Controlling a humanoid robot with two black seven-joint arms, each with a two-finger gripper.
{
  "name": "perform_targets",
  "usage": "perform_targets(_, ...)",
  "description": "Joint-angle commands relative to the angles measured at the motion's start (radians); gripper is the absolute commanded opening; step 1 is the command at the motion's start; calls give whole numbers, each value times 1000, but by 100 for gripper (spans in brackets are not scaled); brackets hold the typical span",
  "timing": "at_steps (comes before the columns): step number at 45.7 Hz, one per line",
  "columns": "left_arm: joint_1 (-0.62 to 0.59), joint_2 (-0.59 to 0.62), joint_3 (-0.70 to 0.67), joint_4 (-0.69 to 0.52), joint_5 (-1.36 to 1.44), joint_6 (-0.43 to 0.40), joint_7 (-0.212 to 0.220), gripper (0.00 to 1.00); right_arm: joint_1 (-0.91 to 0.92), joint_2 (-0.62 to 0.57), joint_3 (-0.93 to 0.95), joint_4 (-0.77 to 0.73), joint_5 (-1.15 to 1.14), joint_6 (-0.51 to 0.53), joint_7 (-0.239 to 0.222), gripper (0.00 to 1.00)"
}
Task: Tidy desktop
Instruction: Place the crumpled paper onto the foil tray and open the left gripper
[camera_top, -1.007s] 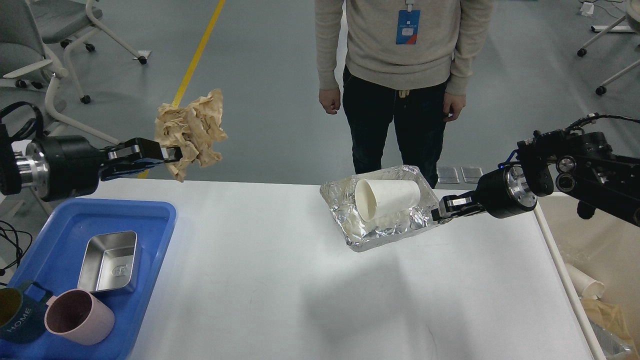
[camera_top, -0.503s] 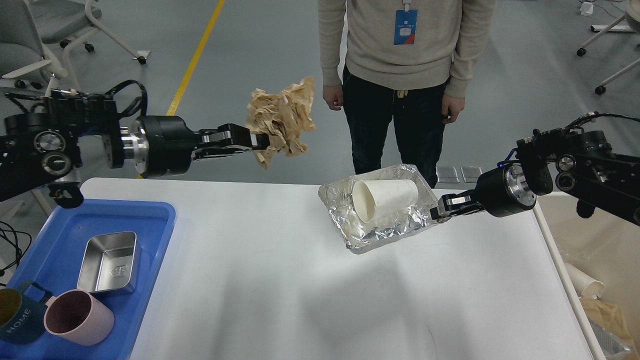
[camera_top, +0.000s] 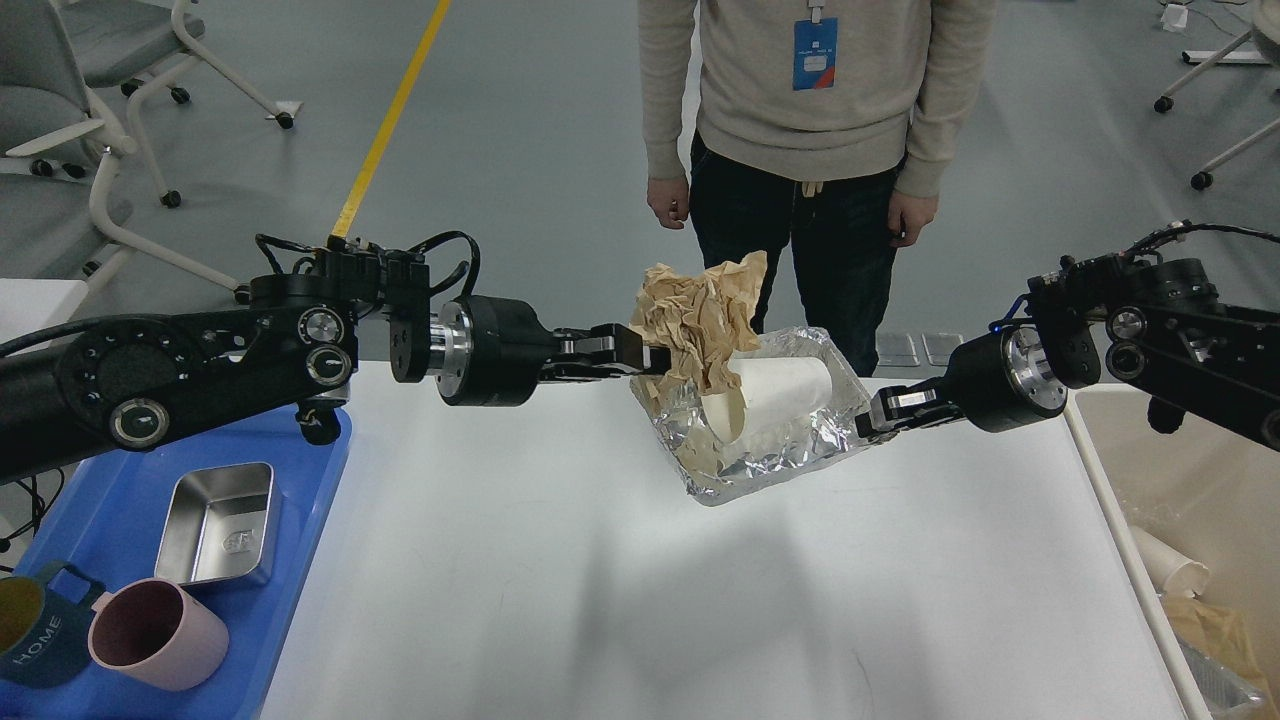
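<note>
Presently, head view: left gripper (camera_top: 655, 357) clamped on crumpled brown paper (camera_top: 700, 318), held over foil tray (camera_top: 765, 450). Right gripper (camera_top: 868, 424) clamped on foil tray's right edge, tray raised above white surface (camera_top: 640, 600). White paper cup (camera_top: 775, 395) lying sideways inside tray. Surface spans lower frame.

Three cups (camera_top: 770, 398), three trays (camera_top: 130, 480).
</note>
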Motion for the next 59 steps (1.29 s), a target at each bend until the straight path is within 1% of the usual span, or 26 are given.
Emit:
perform_targets(1,8,-19,16,6,0,0,0,4,-1,0,0,0,0,-1,0,0)
perform_targets(7,8,-44,48,6,0,0,0,4,0,0,2,-2,0,-1,0,0)
perform_targets(14,0,-36,67,5,0,-1,0,5,0,6,0,-8,0,-1,0,0)
perform_targets(21,-4,-31,67,3,-2,-9,1,12,-1,5,0,-8,0,-1,0,0)
perform_targets(23,-4,-31,67,3,-2,-9,1,17,0,5,0,-8,0,-1,0,0)
perform_targets(27,-4,-30,65,3,-11,-9,0,32,0,6,2,-8,0,-1,0,0)
perform_targets(31,-10,-27,56,3,-19,-9,3,56,0,6,2,-9,0,-1,0,0)
perform_targets(34,-20,-25,56,3,-20,-9,9,76,-1,8,0,-9,0,-1,0,0)
perform_targets(36,-21,-24,53,3,-20,-9,10,82,-1,8,2,-11,0,-1,0,0)
perform_targets(41,-23,-19,48,2,-22,-11,10,88,0,8,2,-11,0,-1,0,0)
perform_targets(44,-30,-13,47,0,-29,-12,10,90,0,8,4,-11,0,-1,0,0)
perform_targets(59,-72,15,45,-3,-72,-24,12,91,-1,6,4,-12,0,-1,0,0)
